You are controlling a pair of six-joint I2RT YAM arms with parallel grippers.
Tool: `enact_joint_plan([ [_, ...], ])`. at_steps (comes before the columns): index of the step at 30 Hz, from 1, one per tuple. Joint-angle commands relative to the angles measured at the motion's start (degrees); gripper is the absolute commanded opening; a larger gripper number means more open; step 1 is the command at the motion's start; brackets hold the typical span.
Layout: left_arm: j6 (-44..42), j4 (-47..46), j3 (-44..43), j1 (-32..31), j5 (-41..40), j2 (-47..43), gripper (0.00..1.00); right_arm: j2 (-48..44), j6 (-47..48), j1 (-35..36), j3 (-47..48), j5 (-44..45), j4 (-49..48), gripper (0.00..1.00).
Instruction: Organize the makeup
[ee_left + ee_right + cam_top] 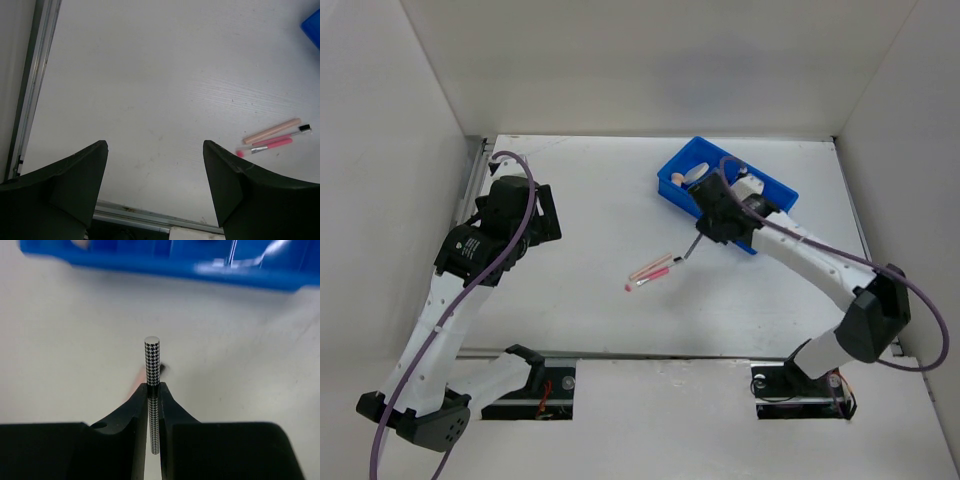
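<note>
Looking first at the top external view, the blue bin (770,185) is noted near the far right corner of the table (580,200), with a few pale items inside that cannot be told apart. The right gripper (703,232) is seen just beside the bin's near wall, closed around a thin dark pencil (686,251) that slants down toward the middle of the surface. Two pink sticks (651,277) and a beige stick (651,266) lie side by side on the table, just beyond the pencil's lower end and nearer the near edge than the far one. The left gripper (542,215) is held over the left side, well apart from all of it. In the left wrist view, the left gripper (155,170) is spread wide with nothing between its fingers, and bare table lies beneath. The three sticks are seen at the right, touching or nearly so. In the right wrist view, the right gripper (153,390) is pinched tight on the pencil (152,362), which is checked in black and white and gripped near the middle of its shaft, the blunt end standing upright above the fingertips with the bin's wall (150,262) blurred beyond. The pencil is judged light, stiff and smooth, so it is likely to pivot or slip in a narrow pinch. A hold near mid-length is steadier. The remaining sticks are judged equally light and prone to rolling, and are best taken across the middle, one at a time.
</note>
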State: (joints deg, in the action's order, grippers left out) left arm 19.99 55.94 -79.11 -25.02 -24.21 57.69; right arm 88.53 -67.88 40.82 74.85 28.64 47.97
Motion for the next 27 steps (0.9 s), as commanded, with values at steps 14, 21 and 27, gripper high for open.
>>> enact_joint_plan([
  [14,-0.7,-1.0,-0.2,0.1,0.1,-0.1,0.74,6.9,25.2,-27.4,12.8,8.3,-5.6,0.09],
  [21,-0.7,-0.5,-1.3,0.1,-0.4,0.4,0.74,14.9,25.8,-31.3,17.4,8.3,-6.8,0.1],
  [27,-0.7,0.0,-2.4,0.1,-0.4,1.5,0.74,18.3,27.5,-31.9,20.4,7.1,-6.8,0.6],
])
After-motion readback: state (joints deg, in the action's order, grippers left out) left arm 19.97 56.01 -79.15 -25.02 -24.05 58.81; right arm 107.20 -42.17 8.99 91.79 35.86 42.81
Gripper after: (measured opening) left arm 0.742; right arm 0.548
